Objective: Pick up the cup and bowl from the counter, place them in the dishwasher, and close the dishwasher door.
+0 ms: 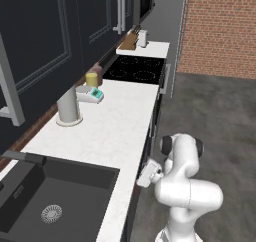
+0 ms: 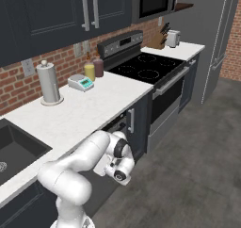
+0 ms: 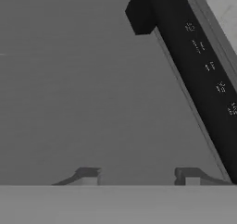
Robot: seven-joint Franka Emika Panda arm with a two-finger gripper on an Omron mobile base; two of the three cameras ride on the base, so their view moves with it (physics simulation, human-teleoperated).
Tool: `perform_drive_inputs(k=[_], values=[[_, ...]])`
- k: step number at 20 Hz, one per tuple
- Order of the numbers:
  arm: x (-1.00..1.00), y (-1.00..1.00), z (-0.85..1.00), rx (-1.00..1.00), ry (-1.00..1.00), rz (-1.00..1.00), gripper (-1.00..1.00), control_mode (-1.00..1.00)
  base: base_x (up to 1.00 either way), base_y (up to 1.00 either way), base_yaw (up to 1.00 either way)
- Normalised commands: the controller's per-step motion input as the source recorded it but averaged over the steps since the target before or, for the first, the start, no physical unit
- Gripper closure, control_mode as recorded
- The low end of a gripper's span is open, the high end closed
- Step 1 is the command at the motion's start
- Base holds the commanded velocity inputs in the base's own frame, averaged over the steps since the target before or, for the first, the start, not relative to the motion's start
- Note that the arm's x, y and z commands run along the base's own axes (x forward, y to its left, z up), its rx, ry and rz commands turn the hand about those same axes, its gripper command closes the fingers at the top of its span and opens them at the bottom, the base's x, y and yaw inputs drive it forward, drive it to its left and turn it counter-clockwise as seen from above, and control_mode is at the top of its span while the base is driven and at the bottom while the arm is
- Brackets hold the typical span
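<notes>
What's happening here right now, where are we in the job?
The arm is folded low in front of the cabinets, under the counter edge. The hand view shows the pincer open and holding nothing, facing a flat grey surface with a dark panel edge running diagonally beside it. On the counter stand a grey cylinder, a small scale, a yellow jar and a darker jar. I can't pick out the cup or bowl there.
</notes>
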Motion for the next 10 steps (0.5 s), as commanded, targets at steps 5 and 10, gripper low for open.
perform_drive_inputs(k=[5, 10], values=[[0.01, 0.87, 0.0, -0.13, 0.0, -0.18, -1.0, -1.0, 0.0, 0.0, 0.0], [0.04, 0.85, 0.0, -0.15, 0.0, -0.23, -1.0, -1.0, 0.0, 0.0, 0.0]])
